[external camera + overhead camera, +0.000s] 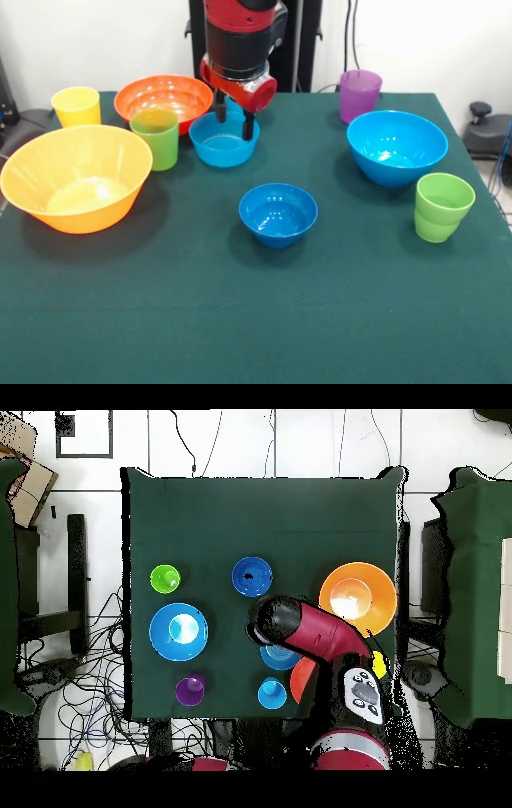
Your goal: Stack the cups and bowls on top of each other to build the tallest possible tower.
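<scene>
Gripper [234, 122]: fingers were spread apart, holding nothing, just in front of the medium light blue bowl [224, 144]
Bowls: all sat separate on the table [240, 320], nothing stacked

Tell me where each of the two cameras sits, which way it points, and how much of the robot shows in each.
Front view: across the green-clothed table, facing the pedestal; the red and black arm descends from the top, its gripper just in front of the medium light blue flared plastic bowl.
Overhead view: above, looking straight down, base at bottom; the arm covers that bowl.
Shared: the small dark blue glossy bowl and the big yellow-orange flared bowl, on opposite sides.
</scene>
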Motion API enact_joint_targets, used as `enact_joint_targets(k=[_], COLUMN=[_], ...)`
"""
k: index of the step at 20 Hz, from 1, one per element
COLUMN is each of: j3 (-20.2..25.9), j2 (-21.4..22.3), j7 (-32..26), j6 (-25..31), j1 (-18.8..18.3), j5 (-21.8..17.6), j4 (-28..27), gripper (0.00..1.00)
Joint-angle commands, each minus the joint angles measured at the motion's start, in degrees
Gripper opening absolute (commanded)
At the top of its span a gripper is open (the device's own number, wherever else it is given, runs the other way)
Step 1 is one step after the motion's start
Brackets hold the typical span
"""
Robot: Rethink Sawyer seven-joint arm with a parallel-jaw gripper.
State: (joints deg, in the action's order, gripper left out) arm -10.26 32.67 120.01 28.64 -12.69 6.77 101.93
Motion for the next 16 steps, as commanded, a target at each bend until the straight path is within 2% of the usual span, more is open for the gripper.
enact_joint_targets(k=[1,16], j3=[5.8,6.4], j2=[-4.3,-8.5], j7=[5.5,5.3], j6=[-5.5,-12.2], j1=[-0.5,-2.4], j5=[-0.5,-1.6], j4=[2.1,3.4], gripper=[1.0,1.0])
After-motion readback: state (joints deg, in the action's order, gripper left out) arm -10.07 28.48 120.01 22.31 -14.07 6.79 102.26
